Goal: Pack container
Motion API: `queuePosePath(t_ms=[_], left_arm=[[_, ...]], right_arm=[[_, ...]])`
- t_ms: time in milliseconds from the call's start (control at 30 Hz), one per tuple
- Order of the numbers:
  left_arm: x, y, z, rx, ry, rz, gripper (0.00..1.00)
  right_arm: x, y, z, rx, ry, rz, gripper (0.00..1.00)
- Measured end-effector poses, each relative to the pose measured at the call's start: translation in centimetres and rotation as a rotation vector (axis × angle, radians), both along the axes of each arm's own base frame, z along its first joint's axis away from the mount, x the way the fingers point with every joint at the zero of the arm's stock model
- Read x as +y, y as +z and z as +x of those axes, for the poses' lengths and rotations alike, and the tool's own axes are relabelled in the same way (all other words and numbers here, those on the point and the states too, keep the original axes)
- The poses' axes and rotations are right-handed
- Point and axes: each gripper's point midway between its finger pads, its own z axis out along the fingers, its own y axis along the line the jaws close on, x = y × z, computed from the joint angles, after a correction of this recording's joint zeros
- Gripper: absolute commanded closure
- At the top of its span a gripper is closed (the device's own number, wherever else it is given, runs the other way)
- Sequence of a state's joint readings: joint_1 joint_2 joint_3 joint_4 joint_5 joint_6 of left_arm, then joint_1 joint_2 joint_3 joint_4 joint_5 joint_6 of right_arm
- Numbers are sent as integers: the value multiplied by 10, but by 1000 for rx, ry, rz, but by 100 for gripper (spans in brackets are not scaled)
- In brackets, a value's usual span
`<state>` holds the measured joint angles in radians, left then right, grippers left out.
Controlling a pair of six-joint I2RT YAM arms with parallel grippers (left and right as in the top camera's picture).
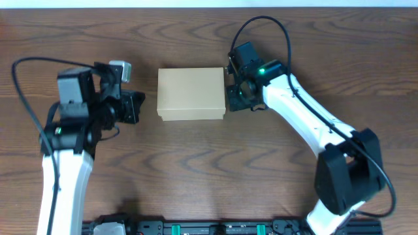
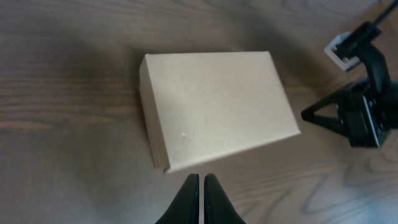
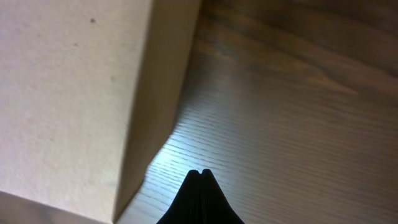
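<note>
**Operator:** Where does the container sit, and what are the hands doing?

**Spotter:** Your container (image 1: 191,94) lies flat on the table (image 1: 294,39), just above the middle of the overhead frame, with its lid down and flush. You have 2 grippers flanking it. Your left gripper (image 1: 134,106) is a little way off its left edge with the jaws pressed together and nothing between them. Your right gripper (image 1: 230,96) is hard by the right edge, pinched shut and just as empty.

**Operator:** Is the right one touching the box?

**Spotter:** You can't settle that from here. In the right wrist view its tip (image 3: 200,177) hangs over bare wood, just beside the side wall of the container (image 3: 74,93). It may be in contact or a hair apart.

**Operator:** So which step am I on?

**Spotter:** You have no loose items in any of the 3 views, and the box is closed. My reading is that you're at one end of the job — either about to raise the lid or squaring up a box that's already packed. I can't tell you which.

**Operator:** And the next move?

**Spotter:** If it's opening, you need a fingertip under the lid's free edge. The left wrist view shows the left gripper (image 2: 201,186) aimed at the near short side of the container (image 2: 217,106). You'd brace the opposite side with the right gripper (image 2: 311,116) so the light box doesn't skate away — go slowly.
</note>
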<state>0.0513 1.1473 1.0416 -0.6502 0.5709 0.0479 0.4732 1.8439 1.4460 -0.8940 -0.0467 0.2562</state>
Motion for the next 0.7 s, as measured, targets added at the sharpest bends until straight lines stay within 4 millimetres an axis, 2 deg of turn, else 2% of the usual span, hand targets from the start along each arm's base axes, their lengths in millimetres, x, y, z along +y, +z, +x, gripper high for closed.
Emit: queuePosePath(t_ms=[67,167,233,267,300,333,367,400,433,567,700], left_arm=[[0,12,-14,-23,1,3,94],[-1,36,-42,-91,3,9,94],[-1,47,-59,-126,9,16,94],[-1,55,-68,-156,11,19,91],[-1,62,-77,-184,12,22,77],[-1,66,-83,-206,12,29,59],[-1,72,-90,-237,13,31,41],[-2,77,-95,-260,15,30,27],[-2,81,-100,-280,16,30,5],[-2,90,-110,-328,17,30,5],[-2,85,-116,-301,19,31,5]], right_arm=[[-6,19,3,-55,-12,-5,99],[-14,79,3,-210,-26,34,99],[-21,122,-6,-308,-35,71,99],[-25,142,-12,-351,-39,89,84],[-29,160,-19,-390,-44,108,57],[-33,174,-27,-419,-46,124,5],[-38,187,-35,-448,-44,132,1],[-42,197,-43,-467,-45,142,1],[-45,205,-50,-482,-46,150,1],[-57,223,-74,-512,-42,168,1],[-56,232,-84,-520,-37,211,1]])
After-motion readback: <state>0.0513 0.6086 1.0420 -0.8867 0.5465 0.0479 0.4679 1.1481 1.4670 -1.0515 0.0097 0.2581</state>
